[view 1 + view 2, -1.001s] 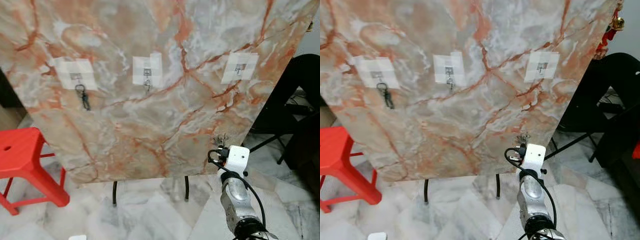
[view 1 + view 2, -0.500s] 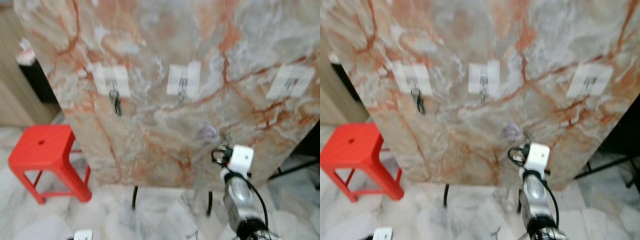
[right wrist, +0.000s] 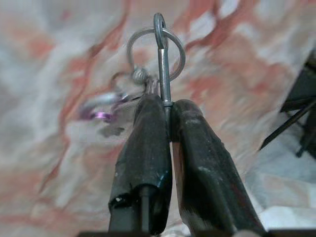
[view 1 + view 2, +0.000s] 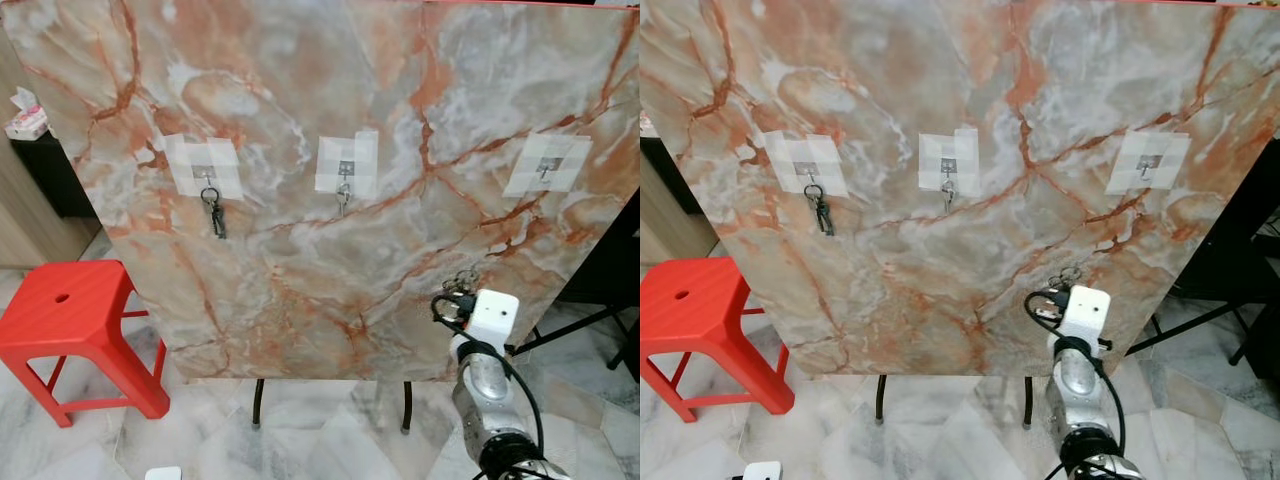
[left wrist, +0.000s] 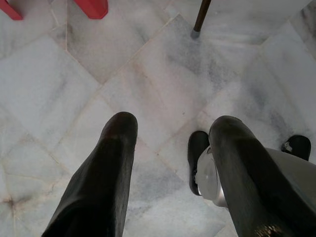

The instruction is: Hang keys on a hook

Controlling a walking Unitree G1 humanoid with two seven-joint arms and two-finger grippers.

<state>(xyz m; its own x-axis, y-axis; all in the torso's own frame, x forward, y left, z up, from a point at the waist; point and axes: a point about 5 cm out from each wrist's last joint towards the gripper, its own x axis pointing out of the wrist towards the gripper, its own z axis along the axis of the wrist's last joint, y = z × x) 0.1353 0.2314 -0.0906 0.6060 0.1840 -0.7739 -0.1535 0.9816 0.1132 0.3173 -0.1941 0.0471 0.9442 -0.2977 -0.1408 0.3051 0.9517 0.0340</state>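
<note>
The right hand [image 3: 165,106] was clamped on the keys [image 3: 148,74], its two black fingers [image 3: 143,148] pressed together on a flat metal piece, with the key ring standing upright above the fingertips and the rest of the bunch hanging to one side. In the head views the right arm was raised in front of the lower part of the marble board [image 4: 300,270], and the keys [image 4: 462,282] showed just above the white wrist housing, close to or touching the board face; contact could not be confirmed.

Three hooks were fixed across the board on pale adhesive pads. The left hook [image 4: 208,178] already carried a dark set of keys [image 4: 216,215]. The middle hook [image 4: 344,186] carried a small item too small to identify. The right hook [image 4: 546,170] appeared bare.

Governing relation: from the held keys, the right hook lay at about 1 o'clock and the middle hook at about 11 o'clock, both well above the hand. The right hook was judged the nearer free target, and the right arm was the only arm placed to reach it. The ring's long axis ran vertically, so its opening would need to meet the hook tip from above.

The left hand [image 5: 168,143] hung idle over the marble floor [image 5: 59,89], fingers apart.

Against the earlier frames, the whole scene had shifted, consistent with camera motion; the board sat more squarely in view and the blur had cleared. The right hand's position relative to the board had also changed.
</note>
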